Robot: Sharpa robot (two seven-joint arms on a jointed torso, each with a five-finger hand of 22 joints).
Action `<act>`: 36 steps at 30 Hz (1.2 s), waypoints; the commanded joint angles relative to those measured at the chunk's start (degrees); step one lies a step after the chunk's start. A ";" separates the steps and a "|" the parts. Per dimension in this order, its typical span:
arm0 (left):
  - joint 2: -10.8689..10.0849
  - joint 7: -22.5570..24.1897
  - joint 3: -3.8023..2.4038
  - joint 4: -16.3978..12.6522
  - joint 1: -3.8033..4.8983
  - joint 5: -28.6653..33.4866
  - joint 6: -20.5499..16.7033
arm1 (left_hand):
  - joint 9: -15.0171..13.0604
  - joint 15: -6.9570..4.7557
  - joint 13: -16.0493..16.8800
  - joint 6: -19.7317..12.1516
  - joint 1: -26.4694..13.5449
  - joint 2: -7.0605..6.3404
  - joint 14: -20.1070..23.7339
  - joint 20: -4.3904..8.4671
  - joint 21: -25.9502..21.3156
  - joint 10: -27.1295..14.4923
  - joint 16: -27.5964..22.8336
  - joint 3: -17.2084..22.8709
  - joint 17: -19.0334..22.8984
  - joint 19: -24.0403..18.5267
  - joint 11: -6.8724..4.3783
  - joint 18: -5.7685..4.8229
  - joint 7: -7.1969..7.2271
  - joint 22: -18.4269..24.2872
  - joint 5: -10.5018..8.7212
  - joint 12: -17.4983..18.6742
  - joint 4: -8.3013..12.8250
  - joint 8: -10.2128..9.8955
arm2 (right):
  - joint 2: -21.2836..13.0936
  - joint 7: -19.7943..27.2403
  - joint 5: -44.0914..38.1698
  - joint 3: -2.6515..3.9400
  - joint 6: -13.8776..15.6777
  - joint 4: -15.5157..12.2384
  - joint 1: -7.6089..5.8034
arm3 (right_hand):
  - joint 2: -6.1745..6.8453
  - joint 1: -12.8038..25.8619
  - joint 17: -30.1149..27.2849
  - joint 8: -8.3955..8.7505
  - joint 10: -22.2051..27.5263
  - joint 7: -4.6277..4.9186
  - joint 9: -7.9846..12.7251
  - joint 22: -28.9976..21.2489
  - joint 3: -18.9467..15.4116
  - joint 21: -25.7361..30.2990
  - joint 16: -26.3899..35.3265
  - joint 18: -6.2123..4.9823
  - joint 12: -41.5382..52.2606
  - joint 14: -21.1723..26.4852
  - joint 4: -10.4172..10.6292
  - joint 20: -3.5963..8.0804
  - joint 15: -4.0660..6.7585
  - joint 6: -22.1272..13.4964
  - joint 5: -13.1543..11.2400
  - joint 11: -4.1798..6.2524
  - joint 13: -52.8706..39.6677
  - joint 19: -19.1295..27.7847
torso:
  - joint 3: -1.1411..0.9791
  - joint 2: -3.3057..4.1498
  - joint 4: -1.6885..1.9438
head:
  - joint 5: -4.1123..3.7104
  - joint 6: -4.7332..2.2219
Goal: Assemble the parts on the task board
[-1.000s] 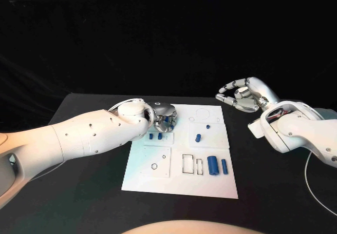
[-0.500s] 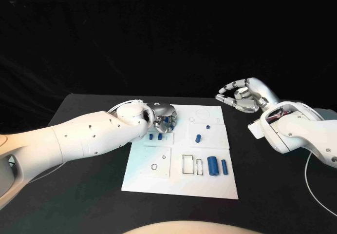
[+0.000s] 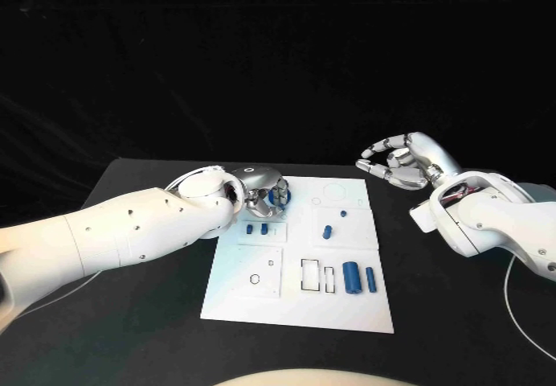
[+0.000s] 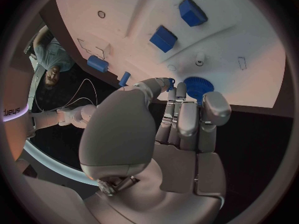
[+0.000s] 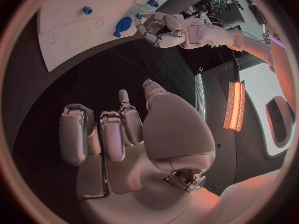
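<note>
A small round blue plastic gear point(image 3: 278, 194) is being pinched by the silver left hand point(image 3: 262, 195) at the white board's point(image 3: 301, 301) eleven o'clock corner. It is probably light and stiff, best held by its rim. The silver right hand point(image 3: 398, 159) is being held loosely curled with nothing in it, at two o'clock.

I see my left hand point(image 3: 264, 195) gripping a blue round part point(image 3: 280, 194) over the task board point(image 3: 299, 265) (far-left corner); right hand point(image 3: 398, 161) hovers off-board, fingers curled, holding nothing.

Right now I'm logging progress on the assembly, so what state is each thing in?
left hand: holds a round blue part over the task board's far left corner.
right hand: holds nothing, fingers curled, off the board.
task board: flat on the table.
two blue cylinders: lying side by side on the board.
</note>
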State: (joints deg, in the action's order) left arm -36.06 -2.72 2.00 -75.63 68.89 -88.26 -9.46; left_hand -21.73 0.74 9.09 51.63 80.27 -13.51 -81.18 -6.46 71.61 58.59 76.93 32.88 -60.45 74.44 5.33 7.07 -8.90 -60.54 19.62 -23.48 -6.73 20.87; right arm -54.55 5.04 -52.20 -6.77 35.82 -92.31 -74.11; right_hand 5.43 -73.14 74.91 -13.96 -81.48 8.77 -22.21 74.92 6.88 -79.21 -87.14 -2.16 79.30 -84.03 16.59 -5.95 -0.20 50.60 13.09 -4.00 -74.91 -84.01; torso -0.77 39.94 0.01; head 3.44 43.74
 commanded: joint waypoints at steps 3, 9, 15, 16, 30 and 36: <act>-2.20 -0.20 -0.80 -2.42 0.09 2.41 -1.44 | 0.08 -0.04 -0.14 0.49 -0.70 0.02 -0.34 -0.01 0.38 0.60 0.16 -0.11 0.17 0.36 -0.18 -0.74 -0.06 -0.25 -0.24 0.26 -0.29 -0.39 | -0.12 0.32 -0.26 0.01 -0.40 -0.06 0.03 | -0.28 0.38 5.81 -0.27 0.20 -0.04 -0.06 7.40 -0.28 0.09 0.35 -0.49 0.08 -3.92 -0.09 0.30 0.50 -0.51 0.18 0.05 -5.11 -0.69 | -0.02 0.06 -0.04 | 0.09 -0.12; -4.87 -0.90 -1.19 -4.20 0.15 3.04 -0.11 | 0.08 -0.07 -0.16 0.59 -0.71 0.00 -0.35 -0.01 0.50 0.73 0.14 -0.13 0.26 0.47 -0.20 -0.78 -0.04 -0.45 -0.24 0.31 -0.28 -0.41 | -0.30 0.26 -0.26 0.01 -0.39 -0.07 0.03 | -0.28 0.38 5.81 -0.27 0.20 -0.04 -0.06 7.40 -0.28 0.09 0.35 -0.49 0.08 -3.92 -0.09 0.30 0.50 -0.51 0.18 0.05 -5.11 -0.69 | 0.02 0.07 0.11 | -0.07 0.11; -6.08 -1.11 -1.24 -4.04 0.12 3.51 1.00 | 0.09 -0.07 -0.17 0.61 -0.72 -0.01 -0.37 -0.01 0.50 0.77 0.15 -0.14 0.24 0.47 -0.21 -0.78 -0.04 -0.44 -0.24 0.33 -0.27 -0.42 | -0.30 0.24 -0.28 0.01 -0.40 -0.05 0.03 | -0.28 0.38 5.81 -0.27 0.20 -0.04 -0.06 7.40 -0.28 0.09 0.35 -0.49 0.08 -3.92 -0.09 0.30 0.50 -0.51 0.18 0.05 -5.11 -0.69 | 0.05 0.06 0.05 | 0.16 0.16; -6.19 -1.11 -1.22 -3.90 0.11 3.62 1.19 | 0.09 -0.08 -0.18 0.65 -0.74 -0.03 -0.34 0.00 0.47 0.84 0.10 -0.16 0.38 0.45 -0.22 -0.77 -0.02 -0.39 -0.24 0.35 -0.27 -0.43 | -0.29 0.25 -0.28 0.01 -0.41 -0.04 0.03 | -0.28 0.38 5.81 -0.27 0.20 -0.04 -0.06 7.40 -0.28 0.09 0.35 -0.49 0.08 -3.92 -0.09 0.30 0.50 -0.51 0.18 0.05 -5.11 -0.69 | 0.04 0.07 -0.01 | 0.23 0.16; -5.51 -0.96 -0.69 -1.78 -0.17 3.94 2.88 | 0.11 -0.10 -0.22 0.76 -0.74 -0.01 -0.34 0.03 0.51 1.00 0.05 -0.17 0.52 0.49 -0.26 -0.77 0.01 -0.45 -0.23 0.44 -0.26 -0.47 | -0.17 0.29 -0.29 0.01 -0.43 0.01 0.05 | -0.28 0.38 5.81 -0.27 0.20 -0.04 -0.06 7.40 -0.28 0.09 0.35 -0.49 0.08 -3.92 -0.09 0.30 0.50 -0.51 0.18 0.05 -5.11 -0.69 | -0.02 0.13 -0.11 | 0.25 0.36; -5.12 -1.00 -0.50 -1.16 -0.27 3.95 3.86 | 0.12 -0.10 -0.23 0.78 -0.77 -0.01 -0.33 0.03 0.45 1.04 0.02 -0.19 0.60 0.44 -0.27 -0.75 0.01 -0.35 -0.24 0.47 -0.27 -0.48 | -0.16 0.29 -0.29 0.01 -0.42 0.01 0.06 | -0.28 0.38 5.81 -0.27 0.20 -0.04 -0.06 7.40 -0.28 0.09 0.35 -0.49 0.08 -3.92 -0.09 0.30 0.50 -0.51 0.18 0.05 -5.11 -0.69 | 0.00 0.14 -0.10 | 0.23 0.47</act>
State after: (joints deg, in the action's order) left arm -41.38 -3.72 1.50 -76.83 68.65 -84.77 -7.37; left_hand -21.70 0.74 8.93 52.03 80.28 -13.51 -81.18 -6.45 71.83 59.20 76.92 32.88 -59.89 74.44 5.12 7.07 -8.88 -60.92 19.62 -23.25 -6.73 20.59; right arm -54.76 5.01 -52.19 -6.77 35.82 -92.28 -74.09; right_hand 5.43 -73.14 74.93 -13.96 -81.49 8.77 -22.19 74.94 6.88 -79.21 -87.14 -2.16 79.30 -84.03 16.59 -5.95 -0.20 50.60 13.09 -4.00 -74.90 -84.01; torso -0.77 40.06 -0.10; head 3.70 44.14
